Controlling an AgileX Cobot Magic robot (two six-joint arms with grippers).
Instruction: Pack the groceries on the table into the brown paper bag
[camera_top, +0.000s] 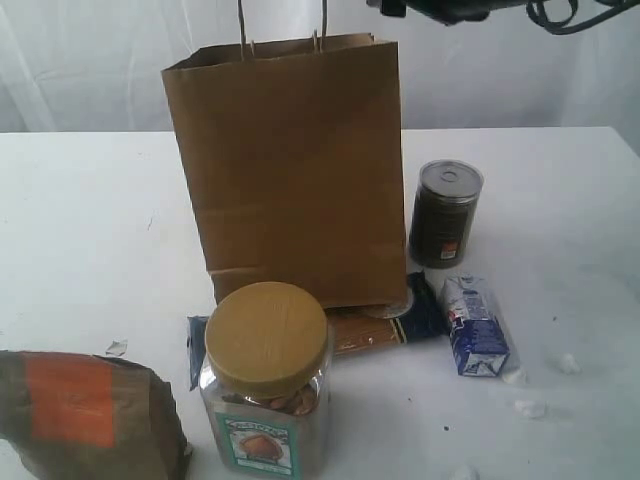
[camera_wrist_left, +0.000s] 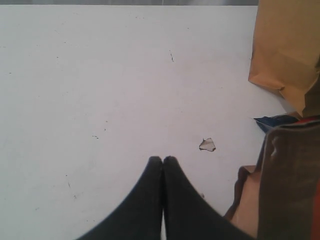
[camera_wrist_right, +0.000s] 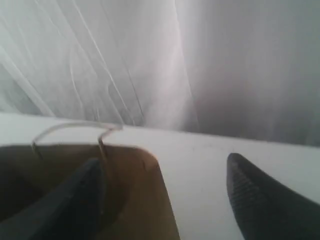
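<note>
On my left feed the left end effector (camera_wrist_left: 163, 161) is closed tight, its two dark fingers pressed together with nothing between them, high over bare bench (camera_wrist_left: 100, 75). Just past its tips lies a small white crumb (camera_wrist_left: 207, 145).

In the exterior view, the brown pouch with orange label (camera_top: 85, 415) lies at the near left corner of the bench. Next to it stands the clear jar with tan lid (camera_top: 265, 380), upright and lidded. Behind the jar the blue-ended spaghetti packet (camera_top: 365, 330) lies flat across the foot of the brown paper bag (camera_top: 290, 170). One end of the packet shows on each side of the jar. The bag stands upright in the middle of the bench, mouth open, handles up.

To the right of the bag is the dark can (camera_top: 446, 215), upright and close to the bag's side. In front of the can the small blue-white carton (camera_top: 475, 325) lies on its side, just beside the packet's right end. A few white crumbs (camera_top: 530, 408) are scattered nearer me on the right.

The right end effector (camera_wrist_right: 162, 170) hangs above the bag with its fingers spread wide and empty. One finger is over the bag's open mouth by a handle, the other outside the rim.
</note>
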